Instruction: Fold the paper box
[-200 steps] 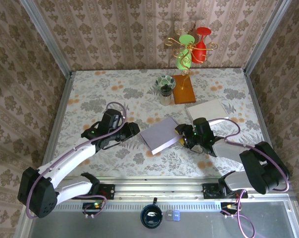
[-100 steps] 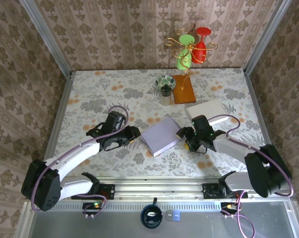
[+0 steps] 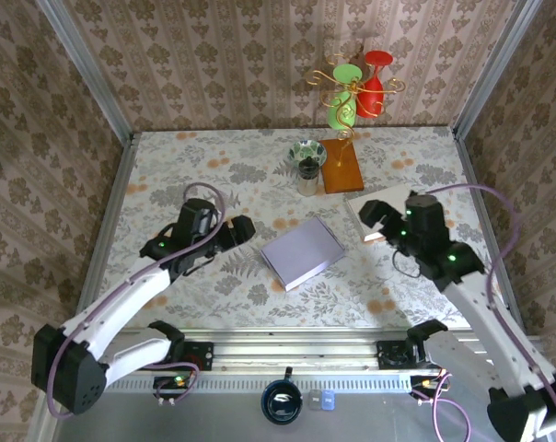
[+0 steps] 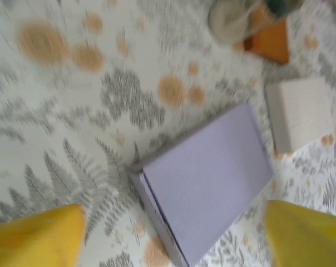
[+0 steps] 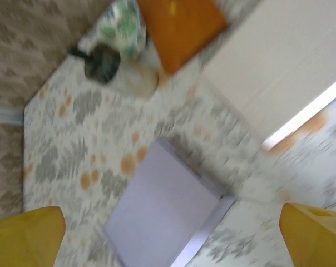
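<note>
Fold apparently complete; inspection next.
My left end effector (image 3: pixel 244 227) and right end effector (image 3: pixel 381 224) stand wide, empty, flanking the paper box (image 3: pixel 302 252); flaps need checking.

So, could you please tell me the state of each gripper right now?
Left gripper: open, yellow fingers spread wide, holding nothing.
Right gripper: open, holding nothing.
</note>
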`<state>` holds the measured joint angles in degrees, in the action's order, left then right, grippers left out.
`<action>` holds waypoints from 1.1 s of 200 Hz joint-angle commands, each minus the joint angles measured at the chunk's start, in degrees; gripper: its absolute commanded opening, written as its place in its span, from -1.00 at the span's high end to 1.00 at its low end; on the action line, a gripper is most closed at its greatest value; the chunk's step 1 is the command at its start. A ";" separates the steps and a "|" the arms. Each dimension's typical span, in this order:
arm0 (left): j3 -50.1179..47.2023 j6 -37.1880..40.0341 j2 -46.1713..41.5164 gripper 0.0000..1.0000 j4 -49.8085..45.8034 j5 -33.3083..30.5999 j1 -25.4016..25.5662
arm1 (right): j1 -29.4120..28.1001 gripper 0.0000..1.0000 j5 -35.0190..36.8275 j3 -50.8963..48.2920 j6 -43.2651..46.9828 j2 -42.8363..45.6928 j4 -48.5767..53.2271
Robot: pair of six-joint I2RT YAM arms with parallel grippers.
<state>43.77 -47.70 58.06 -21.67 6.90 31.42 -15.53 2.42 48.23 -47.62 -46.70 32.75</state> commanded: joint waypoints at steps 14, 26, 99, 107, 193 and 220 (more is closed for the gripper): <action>0.66 7.34 -3.50 -1.00 -3.09 -12.14 -3.94 | 1.07 -1.00 32.39 1.44 9.15 4.79 11.74; -0.09 7.62 -4.32 -1.00 -3.57 -17.60 -4.60 | 1.57 -1.00 36.44 -2.97 16.60 6.98 4.57; -6.43 15.24 -4.18 -1.00 2.31 -43.02 -8.87 | 6.39 -1.00 31.61 -32.35 39.88 5.03 -42.79; -7.29 16.97 -3.87 -1.00 3.75 -42.87 -9.51 | 7.15 -1.00 29.80 -33.77 40.21 2.89 -47.00; -13.84 28.30 -1.38 -1.00 14.24 -36.34 -17.78 | 15.19 -1.00 13.19 -31.79 41.04 -23.43 -75.42; -13.50 27.05 1.20 -1.00 16.74 -32.42 -21.81 | 15.62 -1.00 9.61 -30.53 40.85 -30.34 -82.52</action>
<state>30.26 -21.74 57.39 -9.10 -29.69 12.29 -0.34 17.08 15.73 -7.44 -72.49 -37.30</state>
